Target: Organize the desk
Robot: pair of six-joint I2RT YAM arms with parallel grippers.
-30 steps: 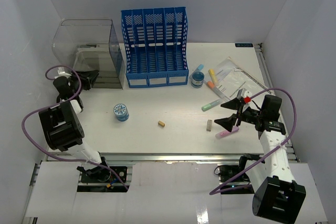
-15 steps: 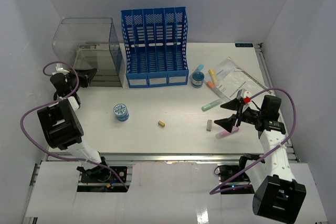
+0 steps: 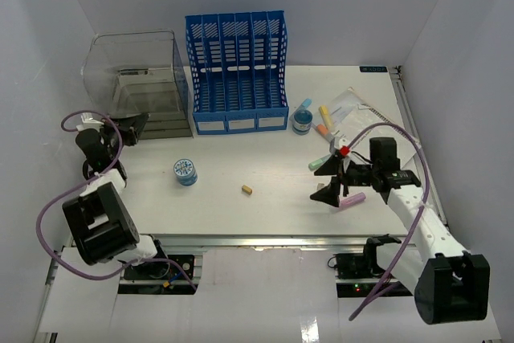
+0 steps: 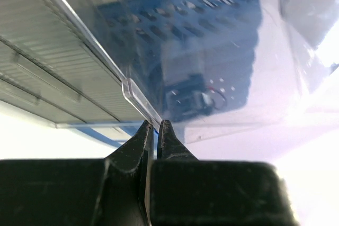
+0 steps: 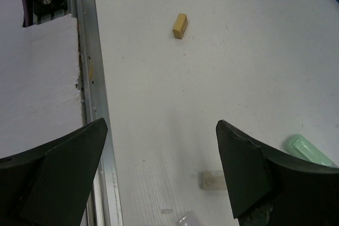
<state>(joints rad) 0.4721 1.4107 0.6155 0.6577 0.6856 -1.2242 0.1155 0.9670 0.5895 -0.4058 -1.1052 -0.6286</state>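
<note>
Right gripper has swung inward, spread wide and empty over open desk beside the front rail.
Left gripper pinches the clear box by the lip of its raised lid at the desk's left edge.

Desk seen as smooth matt white, metal rails at edges, clear box glossy transp. plastic, file rack blue plastic, sheets paper, small block wood-like.
</note>
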